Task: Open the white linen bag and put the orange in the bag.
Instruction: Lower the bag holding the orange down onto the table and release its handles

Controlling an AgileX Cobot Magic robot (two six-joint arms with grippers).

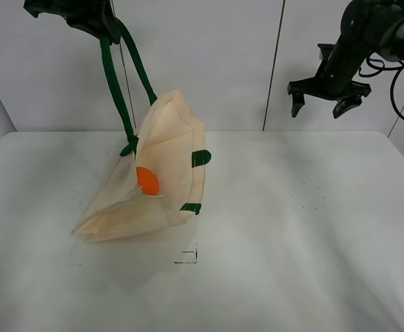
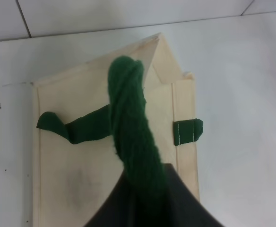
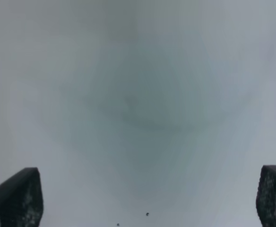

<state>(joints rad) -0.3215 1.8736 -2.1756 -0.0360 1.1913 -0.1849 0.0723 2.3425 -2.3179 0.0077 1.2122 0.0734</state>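
The white linen bag (image 1: 162, 166) hangs tilted, its lower end resting on the table. My left gripper (image 1: 91, 17) is high at the top left, shut on the bag's dark green strap handles (image 1: 122, 76). The orange (image 1: 147, 181) shows inside the bag through its open side. In the left wrist view the twisted green strap (image 2: 131, 137) runs down from the gripper to the bag's cream panel (image 2: 76, 170); the orange is hidden there. My right gripper (image 1: 328, 104) is open and empty, held high at the right, far from the bag. Its fingertips (image 3: 15, 198) frame bare table.
The white table (image 1: 292, 228) spreads under both arms. A small black corner mark (image 1: 188, 257) lies just in front of the bag. A grey panelled wall (image 1: 223, 62) stands behind the table's back edge.
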